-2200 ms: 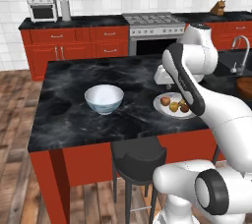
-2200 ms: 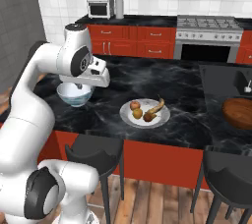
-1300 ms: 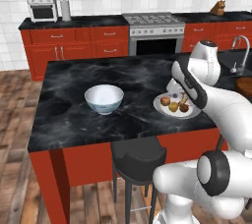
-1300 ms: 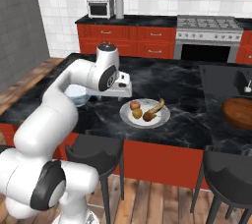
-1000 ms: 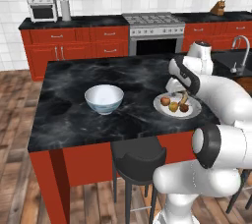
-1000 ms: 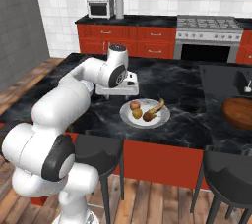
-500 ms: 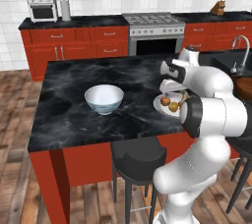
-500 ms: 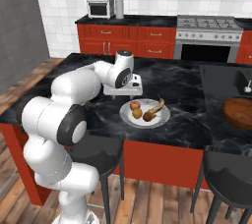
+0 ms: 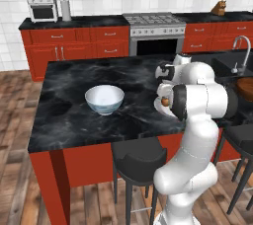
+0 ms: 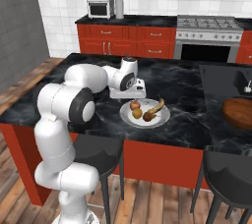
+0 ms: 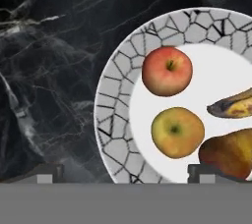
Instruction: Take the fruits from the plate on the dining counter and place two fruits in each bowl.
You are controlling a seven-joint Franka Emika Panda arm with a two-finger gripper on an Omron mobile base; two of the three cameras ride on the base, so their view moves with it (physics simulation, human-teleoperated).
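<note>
Four fruits are lying on the round white plate with a cracked-mosaic grey rim [image 11: 115,95], which is sitting on the glossy black, white-veined marble tabletop [image 11: 49,46] and filling the right half of the hand view. The smooth red apple [image 11: 167,70] is sitting at upper centre, the rounded yellow-orange apple [image 11: 177,132] just below it, both showing their stem dimples. The curved yellow-brown banana [image 11: 234,106] is entering from the right edge, its long axis running roughly left to right with the tip pointing left. A brownish-orange rounded fruit [image 11: 229,153] is lying at lower right. The tool [image 11: 125,173] is hanging over the plate's lower left rim, its two dark tips spread wide and gripping nothing, the yellow-orange apple just above the gap. In the left base view, the deep white bowl [image 9: 104,98] is standing left of centre, well apart from the plate.
</note>
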